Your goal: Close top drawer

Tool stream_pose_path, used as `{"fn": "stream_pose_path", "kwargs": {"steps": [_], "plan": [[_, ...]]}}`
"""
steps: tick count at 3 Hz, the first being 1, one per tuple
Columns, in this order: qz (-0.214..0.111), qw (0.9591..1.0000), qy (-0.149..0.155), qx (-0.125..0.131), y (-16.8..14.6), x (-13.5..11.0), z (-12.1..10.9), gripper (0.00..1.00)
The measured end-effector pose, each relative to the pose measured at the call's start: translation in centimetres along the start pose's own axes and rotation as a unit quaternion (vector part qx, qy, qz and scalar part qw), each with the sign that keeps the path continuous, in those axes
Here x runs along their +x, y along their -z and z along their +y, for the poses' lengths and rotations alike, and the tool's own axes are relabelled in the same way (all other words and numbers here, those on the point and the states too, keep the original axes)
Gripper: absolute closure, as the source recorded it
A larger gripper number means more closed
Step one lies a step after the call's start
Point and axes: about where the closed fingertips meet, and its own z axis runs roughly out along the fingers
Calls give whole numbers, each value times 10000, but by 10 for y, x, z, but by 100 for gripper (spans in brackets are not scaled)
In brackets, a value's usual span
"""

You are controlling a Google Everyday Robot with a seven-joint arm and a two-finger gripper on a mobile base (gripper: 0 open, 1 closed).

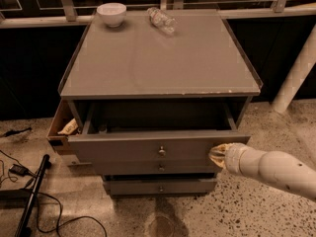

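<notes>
The top drawer is a wide grey box pulled partly out of the grey cabinet, with a small round metal knob at the centre of its front panel. My gripper comes in from the lower right on a white arm and rests against the right end of the drawer's front panel. Two shorter drawer fronts sit closed below it.
A white bowl and a lying plastic bottle rest on the cabinet top. A brown cardboard box stands at the cabinet's left side. A black pole and cables lie on the speckled floor at left. A white post stands at right.
</notes>
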Motion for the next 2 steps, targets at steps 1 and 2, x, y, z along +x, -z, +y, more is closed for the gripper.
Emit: {"fn": "stream_pose_path", "kwargs": {"steps": [1, 2], "plan": [[-9, 9999, 48, 145, -15, 0, -18, 100], [-34, 9997, 103, 197, -40, -5, -39, 100]]}}
